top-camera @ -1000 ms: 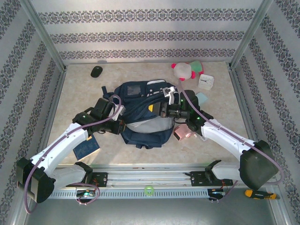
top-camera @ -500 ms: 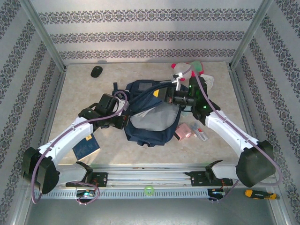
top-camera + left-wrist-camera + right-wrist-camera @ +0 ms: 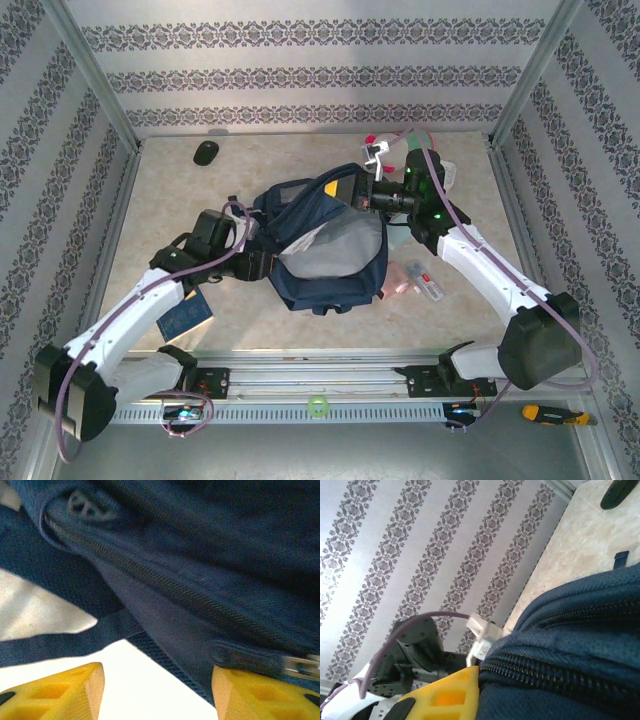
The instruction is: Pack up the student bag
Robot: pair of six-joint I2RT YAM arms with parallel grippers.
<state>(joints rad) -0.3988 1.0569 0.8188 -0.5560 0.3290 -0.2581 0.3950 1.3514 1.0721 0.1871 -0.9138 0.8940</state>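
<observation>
Top external shows the student bag (image 3: pixel 330 262) lying mid-table between the two arms, with grey lining exposed at its opening. The right gripper (image 3: pixel 348 192) is at the bag's far upper edge with its jaws closed on the fabric there. In the right wrist view one yellow finger (image 3: pixel 445 695) presses against the zipped seam, and its partner is hidden behind navy cloth. The left gripper (image 3: pixel 264 266) sits at the bag's left side. The left wrist view shows its jaws apart and holding nothing, with bright tabletop between the yellow fingertips (image 3: pixel 55 690). The bag's zip runs just beyond them, its metal pull (image 3: pixel 300 665) cut off by the frame edge. A blue notebook (image 3: pixel 182 318) lies partly under the left arm. A pink object (image 3: pixel 405 278) beside the bag is too small to identify.
</observation>
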